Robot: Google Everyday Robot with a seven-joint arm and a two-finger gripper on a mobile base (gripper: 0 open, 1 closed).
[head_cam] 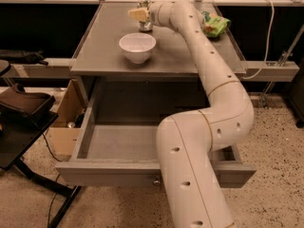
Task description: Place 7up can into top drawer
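The 7up can [146,24] stands upright at the back of the grey table top [109,56], behind the white bowl [137,46]. My gripper [138,14] is at the can's upper part and hides much of it; the can's base rests on the table. My white arm [209,80] reaches from the lower right across the table to it. The top drawer [109,172] below the table is pulled out, and the part of its inside [118,141] that shows is bare. Its small knob [156,179] shows at the front panel.
A green snack bag [214,25] lies at the table's back right. A cardboard box [64,122] sits on the floor left of the drawer. A black chair [21,110] stands at the left. A cable [270,37] hangs at the right.
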